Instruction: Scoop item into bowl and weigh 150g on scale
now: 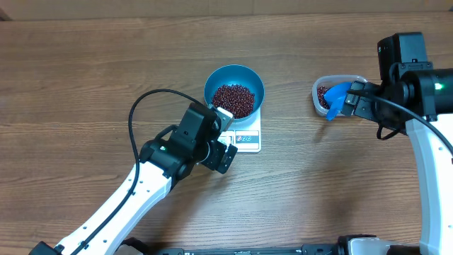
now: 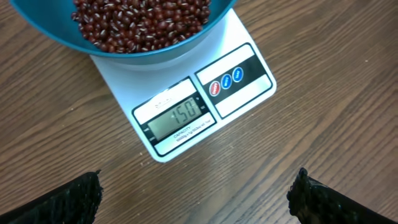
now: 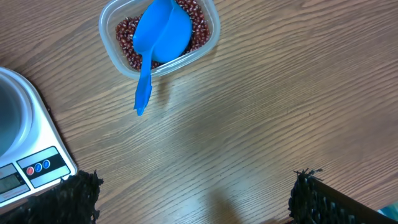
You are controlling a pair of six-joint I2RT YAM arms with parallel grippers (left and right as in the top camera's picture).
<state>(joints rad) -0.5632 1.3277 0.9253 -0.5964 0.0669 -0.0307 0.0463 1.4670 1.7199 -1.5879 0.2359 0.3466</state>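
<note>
Bowl (image 1: 234, 73) sits on the scale (image 1: 249, 140), near table (image 1: 85, 71) centre. It is wider than the platform and overhangs it on the far side. The display edge sticks out toward the robot.

Beans (image 1: 233, 100) lie in a loose heap on the bowl floor. Blue wall shows all round above them.

Left wrist view: display (image 2: 177, 118) is lit and reads 150. Three round buttons (image 2: 226, 83), one red and two blue, sit beside it on the same edge.

Left gripper (image 2: 196, 199) is released, jaws spread wide, dark fingertips at the two lower corners of its view. Only bare wood lies between them. It hangs just off the scale's display edge. No contact with scale or bowl can be made out. Overhead, one finger lies over the scale's left corner and the other over the bowl's left rim.

Tub (image 3: 214, 37) stands on the table well to the right of the scale, with more beans inside.

Scoop (image 3: 160, 34) lies in the tub, cup on the beans, handle poking out over the rim on the robot's side.

Right gripper (image 3: 193, 199) is released, jaws wide, nothing between them but wood. Overhead, it hovers at the tub's right edge, clear of the scoop.
</note>
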